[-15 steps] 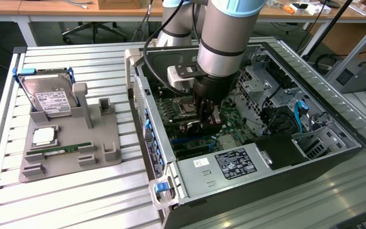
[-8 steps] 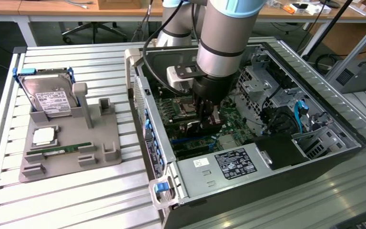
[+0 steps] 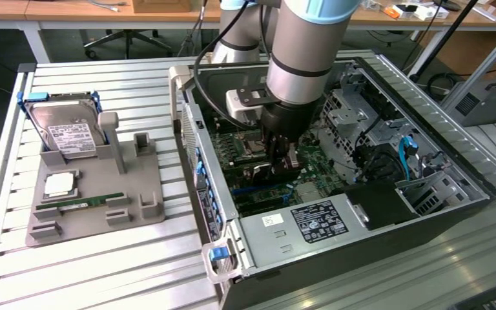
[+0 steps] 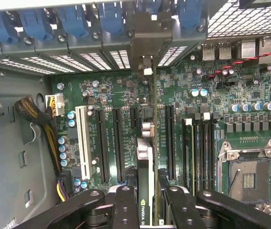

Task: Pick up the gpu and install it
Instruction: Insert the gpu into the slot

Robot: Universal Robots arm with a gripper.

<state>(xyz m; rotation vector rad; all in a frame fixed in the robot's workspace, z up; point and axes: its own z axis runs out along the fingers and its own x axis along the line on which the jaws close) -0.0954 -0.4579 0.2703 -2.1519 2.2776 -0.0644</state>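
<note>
In the wrist view the gpu (image 4: 145,164) stands on edge between my fingers (image 4: 126,207), a thin dark card with a green logo, and my gripper (image 4: 150,207) is shut on it. The card lies along a line of black expansion slots (image 4: 118,143) on the green motherboard (image 4: 207,124). Its metal end bracket (image 4: 147,45) reaches the rear slot openings of the case. Whether the card sits fully in a slot I cannot tell. In the exterior view my gripper (image 3: 280,161) is low inside the open computer case (image 3: 454,161), holding the dark gpu (image 3: 265,173) over the board.
A grey holder tray (image 3: 101,194) on the exterior view's left carries a silver hard drive (image 3: 67,132), a processor (image 3: 59,184) and a green memory stick (image 3: 84,205). Inside the case are the bare CPU socket (image 4: 247,171), a white slot (image 4: 84,143), blue slot latches (image 4: 73,19) and a braided cable bundle (image 4: 35,112).
</note>
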